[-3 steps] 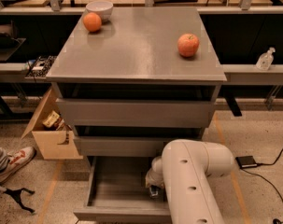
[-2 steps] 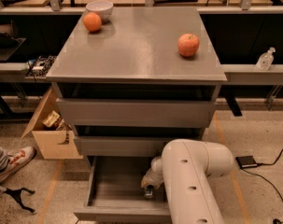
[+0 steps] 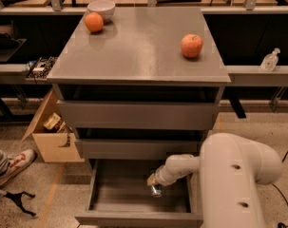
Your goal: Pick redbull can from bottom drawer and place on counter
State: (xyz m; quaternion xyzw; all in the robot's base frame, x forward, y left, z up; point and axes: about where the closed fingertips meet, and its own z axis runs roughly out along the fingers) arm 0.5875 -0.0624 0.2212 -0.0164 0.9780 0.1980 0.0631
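The bottom drawer (image 3: 116,190) is pulled open at the foot of the grey cabinet. My white arm reaches into it from the right. My gripper (image 3: 154,183) is inside the drawer, right of its middle. A small silver and blue redbull can (image 3: 156,191) shows just under the gripper's tip, held clear of the drawer floor. The gripper hides most of it. The counter (image 3: 139,46) is the cabinet's flat grey top, well above the gripper.
A red apple (image 3: 191,45) lies on the counter's right side, an orange (image 3: 93,22) and a white bowl (image 3: 101,8) at its back left. The two upper drawers are slightly open. An open cardboard box (image 3: 51,137) and a person's shoe (image 3: 17,160) are left of the cabinet.
My gripper has risen inside the bottom drawer. The can's silver and blue side now shows under its tip. Nothing on the counter has moved.
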